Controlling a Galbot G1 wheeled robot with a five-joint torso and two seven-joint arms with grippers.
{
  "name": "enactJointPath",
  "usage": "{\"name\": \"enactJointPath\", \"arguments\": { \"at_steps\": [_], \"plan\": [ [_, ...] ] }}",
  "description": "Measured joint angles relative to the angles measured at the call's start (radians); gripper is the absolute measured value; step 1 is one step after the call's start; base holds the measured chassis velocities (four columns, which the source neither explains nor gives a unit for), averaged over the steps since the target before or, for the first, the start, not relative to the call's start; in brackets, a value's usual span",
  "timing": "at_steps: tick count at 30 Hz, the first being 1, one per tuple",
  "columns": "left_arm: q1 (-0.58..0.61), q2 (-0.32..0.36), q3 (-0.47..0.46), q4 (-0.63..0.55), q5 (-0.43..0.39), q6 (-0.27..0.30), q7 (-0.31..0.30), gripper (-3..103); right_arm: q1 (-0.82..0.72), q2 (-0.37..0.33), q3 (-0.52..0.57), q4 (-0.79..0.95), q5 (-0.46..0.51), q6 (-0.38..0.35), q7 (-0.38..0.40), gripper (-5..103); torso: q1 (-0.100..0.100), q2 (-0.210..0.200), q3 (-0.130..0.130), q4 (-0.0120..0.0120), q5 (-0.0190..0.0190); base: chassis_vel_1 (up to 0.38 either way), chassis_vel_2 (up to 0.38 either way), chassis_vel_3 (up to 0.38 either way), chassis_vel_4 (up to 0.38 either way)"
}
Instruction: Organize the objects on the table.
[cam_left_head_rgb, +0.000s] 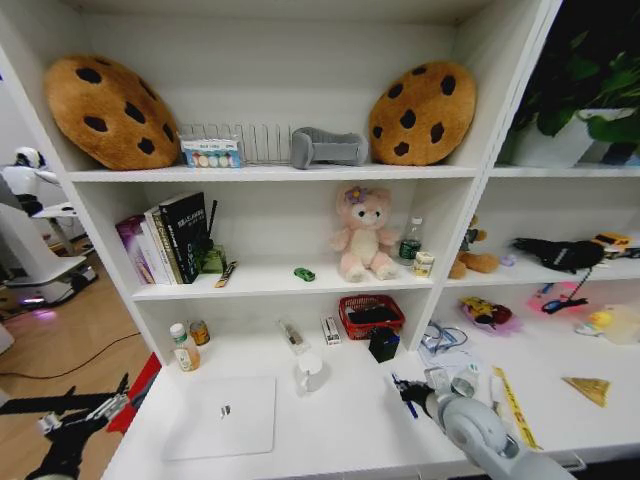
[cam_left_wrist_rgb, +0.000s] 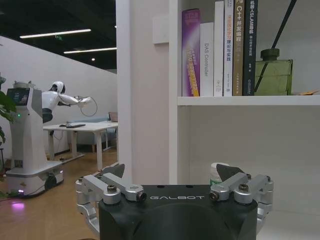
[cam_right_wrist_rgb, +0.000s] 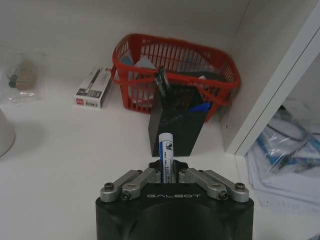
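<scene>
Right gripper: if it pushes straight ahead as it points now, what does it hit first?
Most likely the black pen holder just ahead of the right gripper, which is shut on a blue-and-white pen; the red basket stands behind it.

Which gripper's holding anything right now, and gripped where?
Right gripper is shut on a blue and white pen, clamped around its lower barrel; the white end sticks up. Left gripper is open, holding nothing.

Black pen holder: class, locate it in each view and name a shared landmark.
Head view: black pen holder right of centre, before the red basket.
Right wrist view: centre, beyond the right hand holding a blue pen.
Left wrist view: aimed at the books instead.
Shared landmark: red basket.
</scene>
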Motion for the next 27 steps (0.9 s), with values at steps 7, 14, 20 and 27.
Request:
{"name": "enactJointPath", "arguments": {
  "at_steps": [7, 14, 20, 27],
  "plan": [
    [0.003, -0.001, -0.004, -0.006, -0.011, 0.0, 0.0, 100, -0.018, 0.028, -0.012, -0.059, -0.214, 0.283, -0.05, 10, 0.0, 0.0, 0.0, 0.0, 0.0004, 0.0, 0.0, 0.0, 0.0],
    [0.008, -0.004, -0.014, -0.02, -0.022, 0.0, 0.0, 100, -0.002, 0.056, -0.034, -0.128, -0.277, 0.42, -0.055, 10, 0.0, 0.0, 0.0, 0.0, 0.0002, 0.0, 0.0, 0.0, 0.0],
    [0.008, -0.015, -0.013, -0.024, -0.024, 0.002, 0.0, 100, 0.037, 0.058, -0.039, -0.155, -0.278, 0.481, -0.052, 10, 0.0, 0.0, 0.0, 0.0001, 0.0, 0.0, 0.0, 0.0, 0.0],
    [0.005, -0.02, -0.01, -0.024, -0.017, 0.005, 0.001, 100, 0.114, 0.056, -0.064, -0.185, -0.258, 0.499, -0.043, 10, 0.0, 0.0, 0.0, 0.0, 0.0, 0.0, 0.0, 0.0, 0.0]
  ]
}}
